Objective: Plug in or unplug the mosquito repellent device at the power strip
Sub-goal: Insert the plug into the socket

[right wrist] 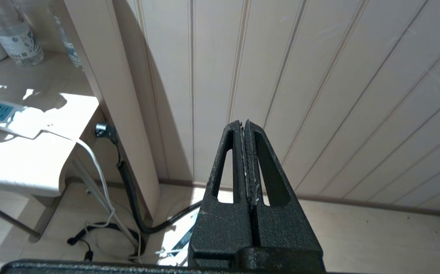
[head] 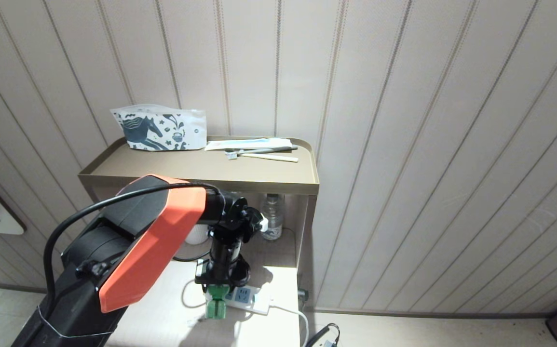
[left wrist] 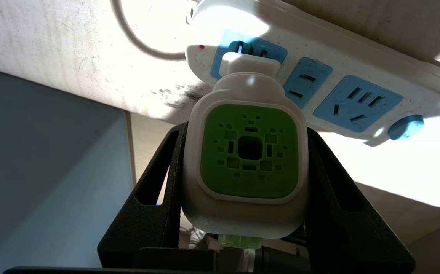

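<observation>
The left gripper [left wrist: 244, 171] clamps the mosquito repellent device [left wrist: 247, 152], its plug seated against the end socket of the power strip [left wrist: 357, 80] on the low table [head: 162, 308]; release or withdrawal seemingly remains. The right gripper [right wrist: 247, 152] hangs closed, empty, by the wall.

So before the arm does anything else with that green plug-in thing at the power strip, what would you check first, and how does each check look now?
1. Grip: the left gripper clamps the mosquito repellent device from both sides: ok.
2. Plug position: the device's white plug end sits against the end socket of the power strip: ok.
3. Prongs fully seated: they are hidden behind the plug: cannot tell.
4. Power strip steady: it lies flat on the pale table, nothing pinning it: cannot tell.
5. Cord: trails off the table edge, away from the gripper: ok.
6. Right gripper: shut, off to the side near the wall, out of the way: ok.
</observation>
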### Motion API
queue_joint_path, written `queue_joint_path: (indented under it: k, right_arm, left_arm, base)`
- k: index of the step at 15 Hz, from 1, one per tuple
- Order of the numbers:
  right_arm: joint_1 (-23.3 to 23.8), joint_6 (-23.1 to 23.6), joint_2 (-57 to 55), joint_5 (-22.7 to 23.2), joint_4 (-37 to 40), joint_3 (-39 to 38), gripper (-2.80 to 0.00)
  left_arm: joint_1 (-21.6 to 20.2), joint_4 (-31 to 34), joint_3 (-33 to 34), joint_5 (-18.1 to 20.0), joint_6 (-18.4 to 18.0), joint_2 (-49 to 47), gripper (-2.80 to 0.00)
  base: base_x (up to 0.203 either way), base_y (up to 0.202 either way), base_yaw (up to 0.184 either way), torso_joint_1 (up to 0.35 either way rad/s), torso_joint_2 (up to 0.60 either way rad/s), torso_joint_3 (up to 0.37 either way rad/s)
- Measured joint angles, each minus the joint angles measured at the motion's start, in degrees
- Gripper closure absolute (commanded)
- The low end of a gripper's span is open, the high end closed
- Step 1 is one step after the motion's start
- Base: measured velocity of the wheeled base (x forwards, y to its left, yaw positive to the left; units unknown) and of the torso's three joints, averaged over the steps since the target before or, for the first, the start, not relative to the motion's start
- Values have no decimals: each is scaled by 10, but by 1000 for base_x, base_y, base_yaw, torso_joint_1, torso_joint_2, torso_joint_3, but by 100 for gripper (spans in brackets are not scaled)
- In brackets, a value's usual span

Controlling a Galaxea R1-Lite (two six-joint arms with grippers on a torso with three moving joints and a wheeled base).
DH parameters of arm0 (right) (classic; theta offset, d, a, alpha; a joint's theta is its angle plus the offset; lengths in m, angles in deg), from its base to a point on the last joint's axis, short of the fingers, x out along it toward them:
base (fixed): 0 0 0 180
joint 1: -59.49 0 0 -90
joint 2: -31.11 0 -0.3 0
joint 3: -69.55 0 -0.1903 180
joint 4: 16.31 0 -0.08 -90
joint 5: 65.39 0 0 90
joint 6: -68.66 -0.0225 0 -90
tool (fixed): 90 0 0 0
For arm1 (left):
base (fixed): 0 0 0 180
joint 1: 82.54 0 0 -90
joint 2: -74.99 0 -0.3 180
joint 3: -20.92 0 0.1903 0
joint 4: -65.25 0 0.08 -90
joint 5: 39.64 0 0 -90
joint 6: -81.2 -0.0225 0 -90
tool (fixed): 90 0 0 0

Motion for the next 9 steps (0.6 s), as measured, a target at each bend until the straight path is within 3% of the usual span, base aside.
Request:
queue_joint_path:
  k: [9]
  right_arm:
    - [0, 1, 0, 4, 75, 70, 0]
  left_arm:
    - [-3, 1, 2, 3, 3, -5, 0]
  base:
    - [0, 0, 0, 0, 0, 0]
